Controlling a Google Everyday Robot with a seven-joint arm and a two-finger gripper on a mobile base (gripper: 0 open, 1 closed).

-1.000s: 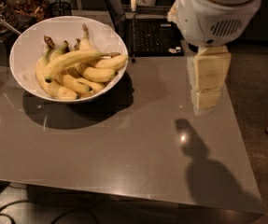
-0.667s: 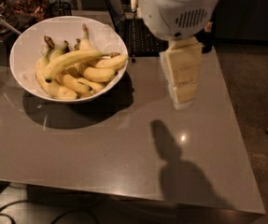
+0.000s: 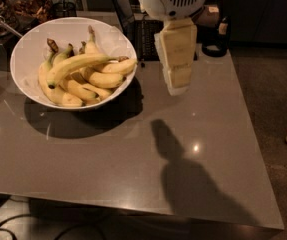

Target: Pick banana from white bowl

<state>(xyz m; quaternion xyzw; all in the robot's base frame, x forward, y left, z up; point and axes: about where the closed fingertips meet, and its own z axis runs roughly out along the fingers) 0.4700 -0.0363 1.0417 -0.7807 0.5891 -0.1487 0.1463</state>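
Observation:
The white bowl (image 3: 30, 45) stands at the far left of the grey table. It holds several yellow bananas. The banana (image 3: 78, 64), the longest one, lies on top of the pile, dark tip at the left and brown stem pointing right. My gripper (image 3: 177, 86) hangs above the table to the right of the bowl, its cream fingers pointing down. It holds nothing and is apart from the bowl.
The grey table (image 3: 133, 169) has its right edge and front edge in view. A laptop (image 3: 143, 34) stands behind the gripper at the table's back. A dark round object (image 3: 214, 48) sits at the back right. Cluttered containers (image 3: 28, 4) stand behind the bowl.
My gripper has moved left across the table toward the bowl, and its shadow moved left with it. The bowl and bananas have not moved.

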